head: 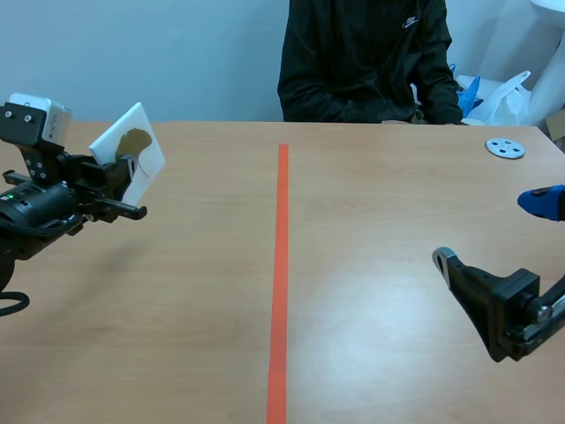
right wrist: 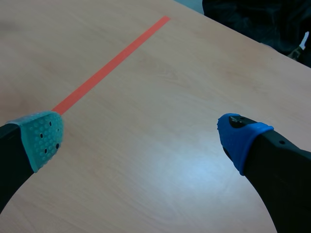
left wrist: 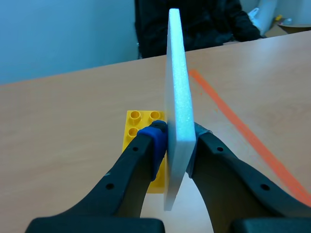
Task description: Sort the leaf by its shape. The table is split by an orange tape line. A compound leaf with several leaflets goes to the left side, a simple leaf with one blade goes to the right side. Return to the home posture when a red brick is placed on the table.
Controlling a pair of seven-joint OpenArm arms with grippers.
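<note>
White foam card (head: 148,165) with a dark leaf (head: 133,141), held upright in the left end effector (left wrist: 178,137).

Both arms are matt black. The left arm (head: 40,208) carries a pale grey-white camera box (head: 35,119) on a black bracket dotted with small screws. It bears a small green mark on its body, and a black cable (head: 11,303) loops below it. The right arm (head: 508,305) is built of angular black links with a pale grey tip. The jaws are two thick, curved black fingers (left wrist: 121,179) with small round screw holes in their sides. Soft pads cap the tips. The left arm shows a blue pad (left wrist: 156,141). The right arm has a grey-green pad (right wrist: 41,138) dotted with dark holes and a second blue pad (right wrist: 240,138).
</note>
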